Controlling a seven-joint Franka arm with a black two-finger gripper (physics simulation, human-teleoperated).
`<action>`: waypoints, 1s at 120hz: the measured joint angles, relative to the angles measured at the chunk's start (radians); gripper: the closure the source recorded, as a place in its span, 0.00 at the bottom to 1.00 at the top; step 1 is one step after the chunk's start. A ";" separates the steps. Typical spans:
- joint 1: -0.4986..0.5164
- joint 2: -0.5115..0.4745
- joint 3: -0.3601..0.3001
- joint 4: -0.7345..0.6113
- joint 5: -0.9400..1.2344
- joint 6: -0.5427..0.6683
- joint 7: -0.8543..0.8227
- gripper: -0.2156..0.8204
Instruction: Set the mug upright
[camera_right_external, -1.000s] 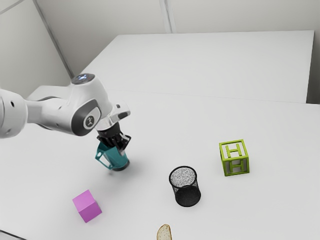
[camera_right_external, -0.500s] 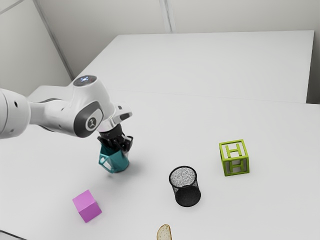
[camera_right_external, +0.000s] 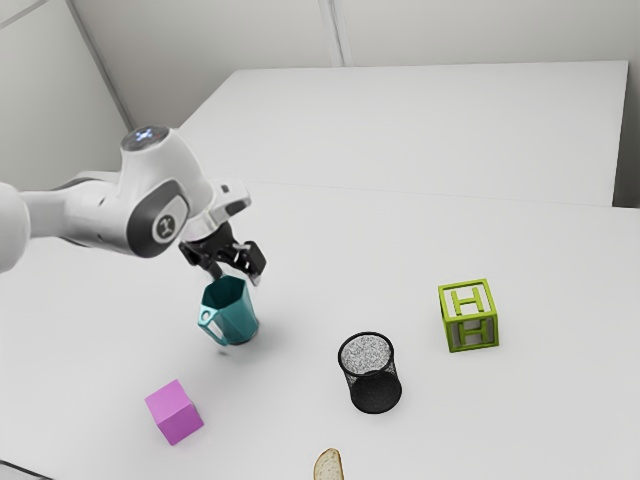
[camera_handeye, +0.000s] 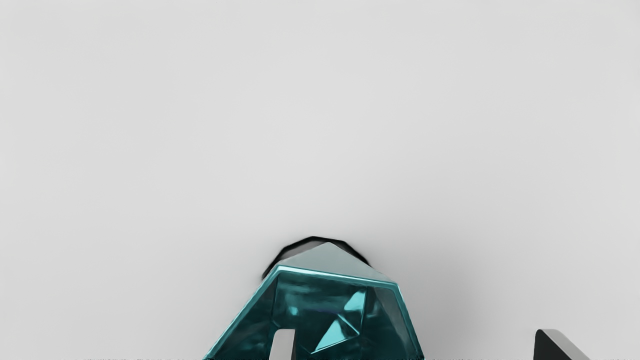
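Note:
Just above the teal mug (camera_right_external: 230, 314) in the exterior view is my gripper (camera_right_external: 236, 280), open and holding nothing. The mug stands upright on the table, its mouth up and its handle toward the exterior view's lower left. In the wrist view my gripper (camera_handeye: 412, 342) has its fingers wide apart. One fingertip shows over the mouth of the mug (camera_handeye: 320, 310), the other beyond its rim, over the table. Part of the mug's dark base shows past the rim.
A magenta cube (camera_right_external: 174, 412) lies on the table (camera_right_external: 330, 260) near the mug. Toward the exterior view's right are a black mesh cup (camera_right_external: 371, 374) and a green letter block (camera_right_external: 468, 315). A bread slice (camera_right_external: 329, 466) lies at the near edge.
My gripper has let go of the mug and risen off it, toward the exterior view's upper left. The mug, tilted and partly covered by the fingers before, now stands upright.

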 joint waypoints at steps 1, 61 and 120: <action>0.000 -0.002 0.000 0.001 0.000 -0.002 0.000 0.30; -0.013 0.031 -0.020 0.338 -0.014 -0.376 0.003 0.24; -0.011 0.127 -0.026 0.715 -0.015 -0.718 0.001 0.23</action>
